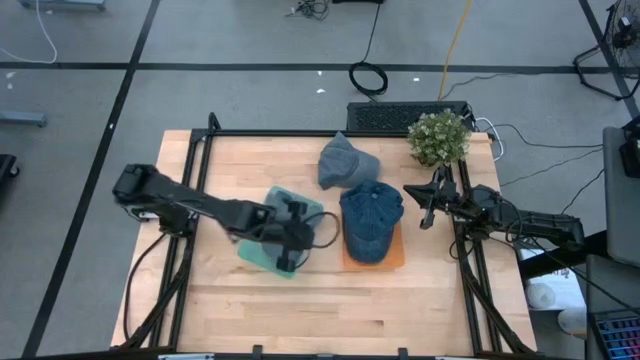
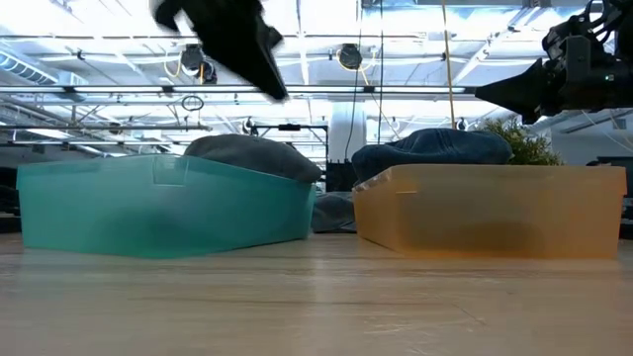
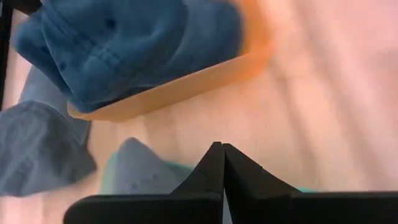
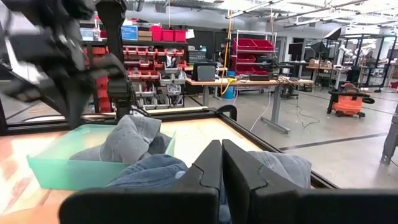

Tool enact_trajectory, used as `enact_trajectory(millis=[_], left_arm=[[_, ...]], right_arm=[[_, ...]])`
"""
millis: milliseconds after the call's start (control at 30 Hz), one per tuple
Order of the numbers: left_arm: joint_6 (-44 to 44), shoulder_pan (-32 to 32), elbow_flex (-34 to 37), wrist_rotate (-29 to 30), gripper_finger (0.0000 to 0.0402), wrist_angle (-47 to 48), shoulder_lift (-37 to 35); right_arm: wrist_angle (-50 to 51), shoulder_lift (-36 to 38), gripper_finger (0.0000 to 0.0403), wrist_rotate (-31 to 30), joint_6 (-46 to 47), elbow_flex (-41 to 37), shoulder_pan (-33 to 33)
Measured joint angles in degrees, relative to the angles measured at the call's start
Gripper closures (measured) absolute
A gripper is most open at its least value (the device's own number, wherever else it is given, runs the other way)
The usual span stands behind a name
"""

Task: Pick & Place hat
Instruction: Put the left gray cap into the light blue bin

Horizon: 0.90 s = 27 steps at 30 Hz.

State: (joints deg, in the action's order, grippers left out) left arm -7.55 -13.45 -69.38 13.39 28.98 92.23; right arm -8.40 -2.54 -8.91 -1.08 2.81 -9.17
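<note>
The left gripper (image 1: 296,238) hangs above the translucent teal plastic bin (image 1: 252,251), its two dark fingers (image 3: 214,171) pressed together with nothing between them. Under it, a grey fabric hat (image 2: 252,155) rests in that bin, its crown rising above the rim in the low view; the gripper is clear of it, up in the air at the bin's right side.

Just right of the teal bin stands a translucent orange plastic bin (image 1: 397,255), holding a dark blue denim cap (image 1: 371,217) that bulges over its edge. The left gripper is near this cap's left side but apart from it. Beyond both bins, toward the far edge of the table, a lighter grey-blue cap (image 1: 344,160) lies directly on the light wooden tabletop (image 1: 300,310), touching the far edge of the denim cap as seen from above.

The right gripper (image 1: 425,212) waits raised at the right of the orange bin, its fingers (image 4: 208,168) closed together and empty, pointing left toward the denim cap. Behind it, at the table's far right corner, sits a small green leafy potted plant (image 1: 438,137).
</note>
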Motion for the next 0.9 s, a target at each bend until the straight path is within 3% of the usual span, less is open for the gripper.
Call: enact_trajectory(millis=[233, 333, 467, 900], left_arm=[[-11.7, 5.7, 0.0, -1.0, 0.04, -9.6, 9.1], [-13.4, 7.6, -0.1, -4.8, 0.0399, -12.9, 11.2], [-13.3, 9.7, 0.0, -5.1, 0.0398, -12.8, 13.3], [-0.1, 15.3, 0.0, 10.0, 0.0397, -6.7, 13.9]], right_arm=[[-0.4, -0.4, 0.0403, 0.0, 0.0, 0.0, 0.0], [0.0, -0.7, 0.0403, 0.0, 0.0, 0.0, 0.0], [0.0, -0.8, 0.0403, 0.0, 0.0, 0.0, 0.0], [0.0, -0.8, 0.0403, 0.0, 0.0, 0.0, 0.0]])
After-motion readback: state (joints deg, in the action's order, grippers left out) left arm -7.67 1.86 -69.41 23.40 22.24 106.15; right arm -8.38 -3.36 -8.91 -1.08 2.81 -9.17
